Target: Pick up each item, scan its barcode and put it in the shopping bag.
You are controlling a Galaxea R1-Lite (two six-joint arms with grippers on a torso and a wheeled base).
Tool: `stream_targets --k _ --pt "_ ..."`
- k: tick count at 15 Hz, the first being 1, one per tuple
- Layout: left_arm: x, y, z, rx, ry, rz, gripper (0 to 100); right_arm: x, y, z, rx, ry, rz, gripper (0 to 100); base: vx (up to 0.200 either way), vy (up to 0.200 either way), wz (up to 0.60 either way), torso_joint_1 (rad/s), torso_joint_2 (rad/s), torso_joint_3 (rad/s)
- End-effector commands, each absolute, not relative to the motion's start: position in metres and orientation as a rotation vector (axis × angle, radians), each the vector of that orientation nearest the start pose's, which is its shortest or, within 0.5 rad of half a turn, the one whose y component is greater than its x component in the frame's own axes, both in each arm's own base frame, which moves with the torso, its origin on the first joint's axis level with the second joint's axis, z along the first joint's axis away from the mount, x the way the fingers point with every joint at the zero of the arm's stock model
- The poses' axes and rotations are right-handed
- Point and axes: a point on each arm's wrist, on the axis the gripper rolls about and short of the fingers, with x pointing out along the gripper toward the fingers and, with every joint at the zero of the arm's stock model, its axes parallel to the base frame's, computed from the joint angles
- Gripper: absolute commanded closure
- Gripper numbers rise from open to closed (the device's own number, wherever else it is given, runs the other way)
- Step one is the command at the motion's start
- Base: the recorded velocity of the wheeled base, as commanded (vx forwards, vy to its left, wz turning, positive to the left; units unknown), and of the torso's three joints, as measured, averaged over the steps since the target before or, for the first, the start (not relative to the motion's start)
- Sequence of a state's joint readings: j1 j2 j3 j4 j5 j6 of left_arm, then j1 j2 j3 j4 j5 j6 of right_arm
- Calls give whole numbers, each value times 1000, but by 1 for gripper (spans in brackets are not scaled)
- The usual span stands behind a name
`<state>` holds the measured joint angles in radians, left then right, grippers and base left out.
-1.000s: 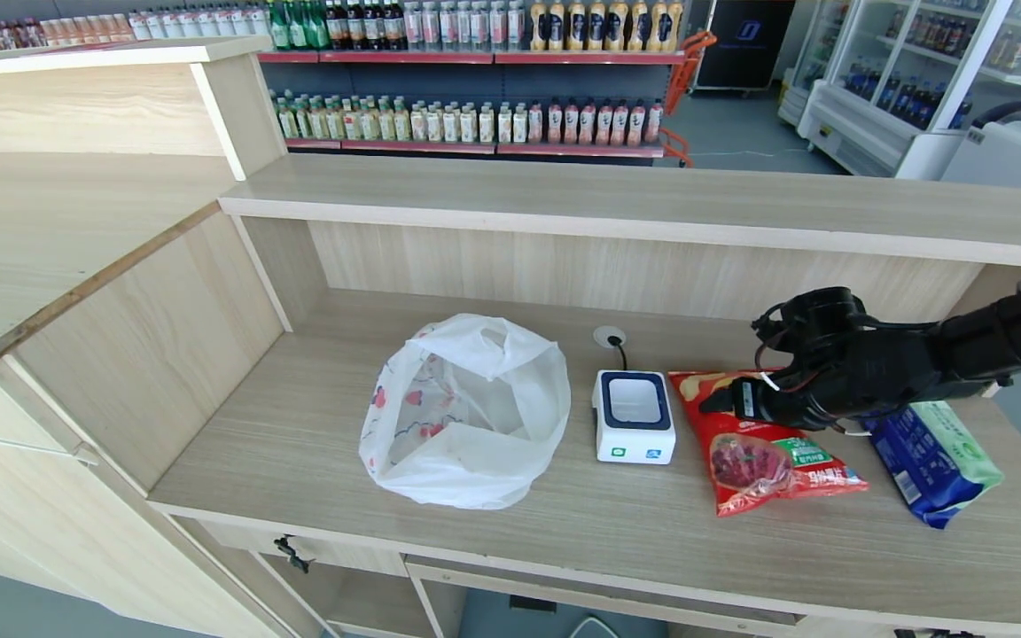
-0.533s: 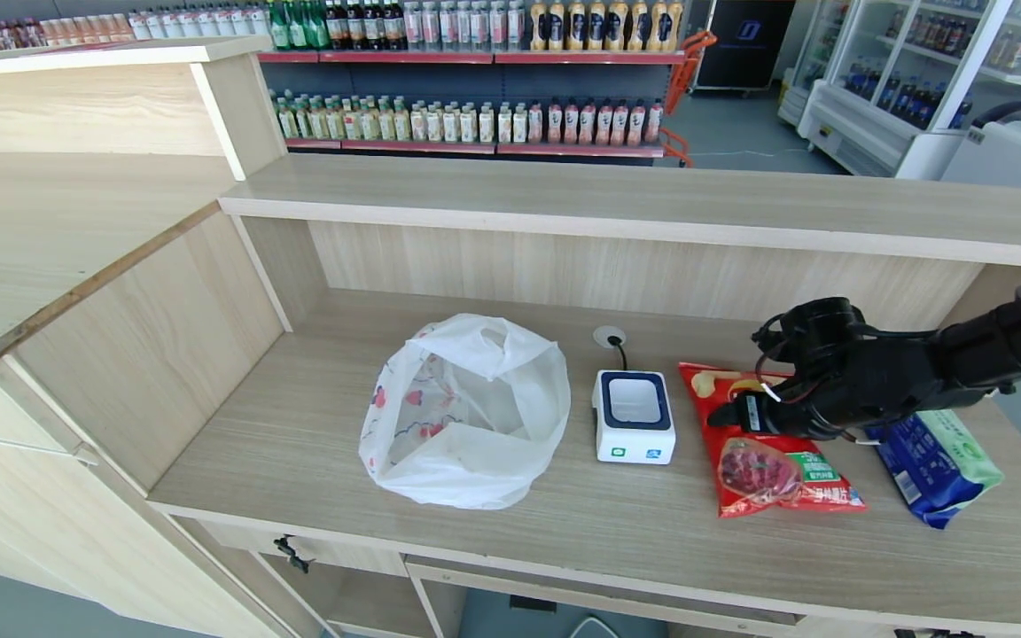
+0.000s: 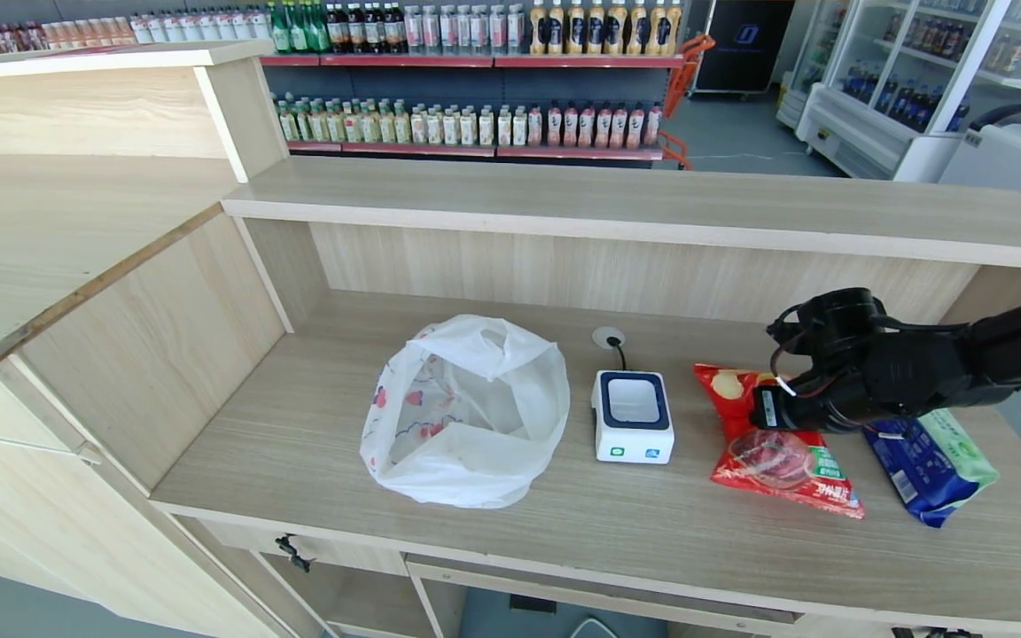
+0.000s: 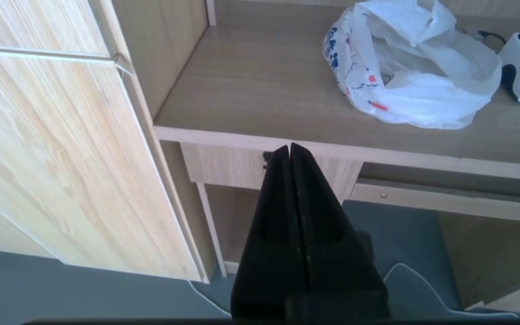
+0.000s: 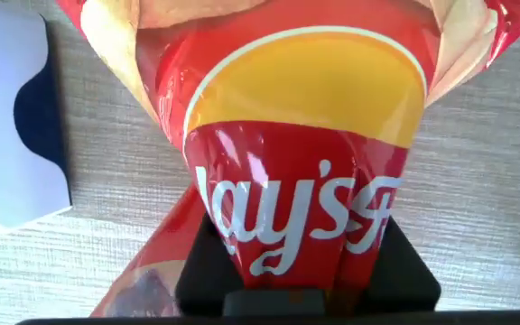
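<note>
On the counter [image 3: 298,443], head view: right gripper [image 3: 766,409] clamped on the red chip bag [image 3: 781,456], which lies between the scanner [image 3: 633,428] and a blue pack [image 3: 931,461]; the shopping bag [image 3: 466,412] sits open left of the scanner. Left wrist view: left gripper [image 4: 289,158] (fingers [image 4: 274,208] pressed together) hangs off the counter's front edge. Right wrist view: dark fingers [image 5: 418,275] pinch the red chip bag, scanner beside it.

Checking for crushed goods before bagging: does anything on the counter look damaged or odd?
Yes: the red chip bag is pinched across its middle by the right gripper, jaws shut on it, so it is squeezed narrow and creased there; chips inside might get crushed. The shopping bag, scanner and blue pack look fine.
</note>
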<state>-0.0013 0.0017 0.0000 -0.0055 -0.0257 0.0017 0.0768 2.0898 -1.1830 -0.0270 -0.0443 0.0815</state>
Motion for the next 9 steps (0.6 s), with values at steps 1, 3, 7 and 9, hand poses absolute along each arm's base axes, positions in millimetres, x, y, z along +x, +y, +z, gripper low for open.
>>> stream_targets --k 1,3,7,9 --pt "-23 -1 76 2 -3 -28 100 377 22 97 20 873 -18 100 0 0 0 0 0 0" --pt "-23 -1 76 2 -3 -26 100 375 19 104 15 864 -21 100 0 0 0 0 0 0" --pt "-23 -1 76 2 -5 -28 100 367 15 131 21 798 -24 100 0 0 0 0 0 0" --pt "-23 -1 76 2 -3 -28 100 357 17 163 27 742 -3 100 0 0 0 0 0 0"
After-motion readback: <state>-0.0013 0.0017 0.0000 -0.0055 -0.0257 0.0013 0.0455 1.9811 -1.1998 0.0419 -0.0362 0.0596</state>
